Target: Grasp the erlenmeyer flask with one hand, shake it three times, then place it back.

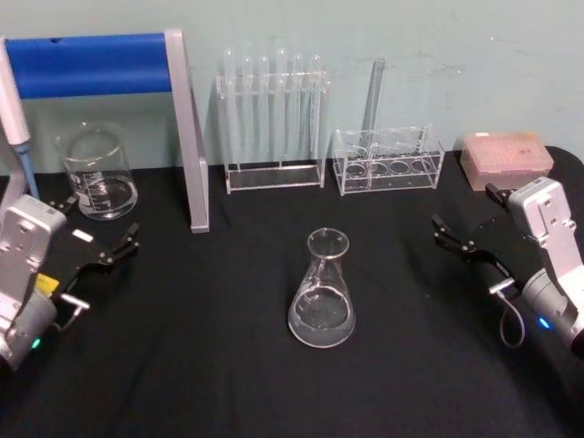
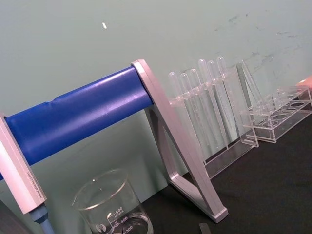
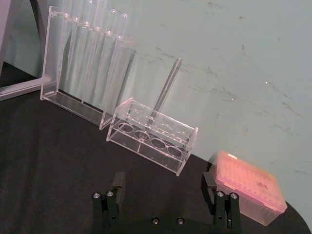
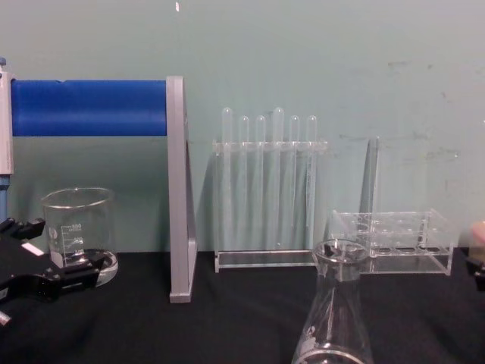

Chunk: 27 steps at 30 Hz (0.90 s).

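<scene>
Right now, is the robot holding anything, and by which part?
Nothing is held. The left gripper and right gripper are both open, either side of the untouched erlenmeyer flask.

- erlenmeyer flask (image 4: 337, 303): base cut by bottom edge in chest view; graduation marks too faint to read.
- left gripper (image 1: 99, 226): in chest view cut by left edge; label digits too small to read.
- right gripper (image 1: 467, 217): in chest view just dark sliver at right edge.
- beaker (image 2: 113, 207), table's far left corner: lower part cut in left wrist view.
- blue stand (image 1: 91, 64): left end cut in head view.
- pipette (image 1: 13, 109): top cut, lower end hidden behind left arm.
- pink box (image 3: 248, 187), table's far right corner: lid marking blurred.
</scene>
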Available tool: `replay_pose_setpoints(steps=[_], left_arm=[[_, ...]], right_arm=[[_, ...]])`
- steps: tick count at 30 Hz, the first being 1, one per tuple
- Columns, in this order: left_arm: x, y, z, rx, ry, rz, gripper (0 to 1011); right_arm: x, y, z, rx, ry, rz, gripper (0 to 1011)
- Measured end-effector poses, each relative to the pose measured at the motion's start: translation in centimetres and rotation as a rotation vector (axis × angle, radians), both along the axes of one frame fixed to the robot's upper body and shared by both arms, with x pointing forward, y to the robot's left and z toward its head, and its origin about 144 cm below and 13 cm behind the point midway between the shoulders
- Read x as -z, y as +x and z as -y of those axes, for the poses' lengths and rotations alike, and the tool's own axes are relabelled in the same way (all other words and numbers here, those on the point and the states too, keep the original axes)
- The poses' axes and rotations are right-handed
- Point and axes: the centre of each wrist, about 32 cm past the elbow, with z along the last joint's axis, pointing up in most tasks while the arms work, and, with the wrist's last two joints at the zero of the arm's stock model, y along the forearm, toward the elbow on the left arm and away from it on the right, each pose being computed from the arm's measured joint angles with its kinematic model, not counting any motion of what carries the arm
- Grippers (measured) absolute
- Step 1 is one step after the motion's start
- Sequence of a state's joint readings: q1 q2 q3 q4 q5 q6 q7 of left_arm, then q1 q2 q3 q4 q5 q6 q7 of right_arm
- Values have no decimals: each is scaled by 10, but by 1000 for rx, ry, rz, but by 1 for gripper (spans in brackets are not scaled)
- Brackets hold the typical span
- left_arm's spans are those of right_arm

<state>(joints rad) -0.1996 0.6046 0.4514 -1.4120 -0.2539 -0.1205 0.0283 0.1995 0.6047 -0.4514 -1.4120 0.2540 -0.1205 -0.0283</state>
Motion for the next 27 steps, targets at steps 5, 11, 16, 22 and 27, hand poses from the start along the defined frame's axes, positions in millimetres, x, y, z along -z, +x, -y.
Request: replay_pose_setpoints(steps=[5, 11, 16, 22, 27], left_arm=[[0, 0, 0, 0, 0, 0, 1001], [0, 0, 0, 0, 0, 0, 1001], [0, 0, 0, 0, 0, 0, 1001], [0, 0, 0, 0, 0, 0, 1001], [0, 0, 0, 0, 0, 0, 1001]], right_arm=[[0, 0, 0, 0, 0, 0, 1000], [0, 0, 0, 0, 0, 0, 1000], [0, 0, 0, 0, 0, 0, 1000], [0, 0, 0, 0, 0, 0, 1000], [0, 0, 0, 0, 0, 0, 1000]])
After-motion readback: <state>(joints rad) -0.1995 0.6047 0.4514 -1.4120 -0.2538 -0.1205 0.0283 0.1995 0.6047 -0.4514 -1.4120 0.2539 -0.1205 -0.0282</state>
